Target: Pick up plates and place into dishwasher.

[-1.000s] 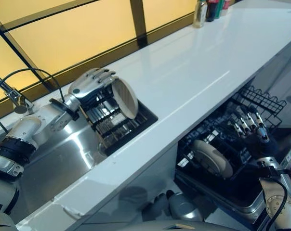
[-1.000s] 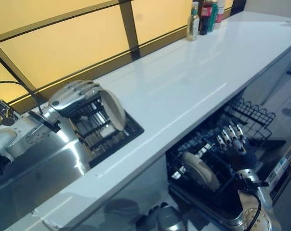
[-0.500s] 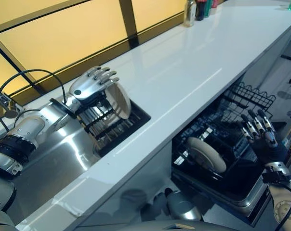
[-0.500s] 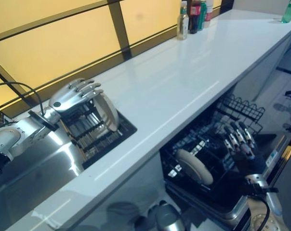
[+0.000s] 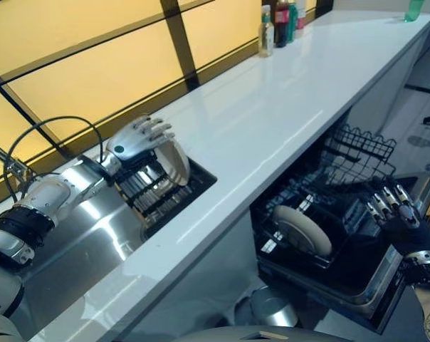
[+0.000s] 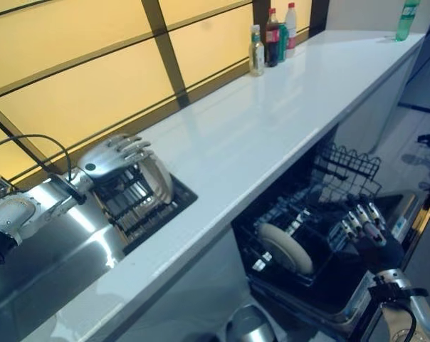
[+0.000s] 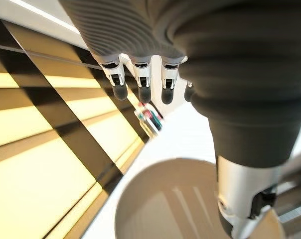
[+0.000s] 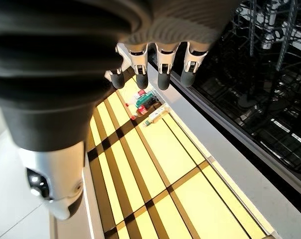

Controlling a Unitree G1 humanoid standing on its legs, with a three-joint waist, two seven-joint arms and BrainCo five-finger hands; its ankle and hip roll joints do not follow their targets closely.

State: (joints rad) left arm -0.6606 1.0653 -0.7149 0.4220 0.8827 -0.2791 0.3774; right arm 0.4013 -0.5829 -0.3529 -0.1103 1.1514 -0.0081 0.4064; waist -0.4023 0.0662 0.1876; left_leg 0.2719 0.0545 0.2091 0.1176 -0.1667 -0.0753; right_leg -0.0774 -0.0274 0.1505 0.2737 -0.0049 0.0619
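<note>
Black dish rack (image 5: 161,196), recessed in the counter at 9 o'clock of the scene: holds one cream plate (image 5: 176,159) standing on edge at its far end; other slots appear vacant, though dark wires make this hard to confirm. Left hand (image 5: 133,139): fingers extended and relaxed, spread over the plate's upper rim, gripping nothing; whether they touch the rim cannot be told. Open dishwasher (image 5: 386,288), at 4 o'clock below the counter: lower rack (image 5: 300,192) carries one cream plate (image 5: 302,229) upright on edge; rear wire section (image 5: 361,146) folds up behind. Right hand (image 5: 400,221): at the dishwasher's 3 o'clock edge, fingers straight, holding nothing. Stainless sink basin (image 5: 80,242) adjoins the dish rack at 8 o'clock, partly cut off. White glossy countertop (image 5: 286,100) runs toward 1 o'clock; bottles (image 6: 270,37) grouped at the far end, a green bottle (image 6: 406,20) well apart. Yellow panelled window (image 5: 94,71) with dark frames behind.
</note>
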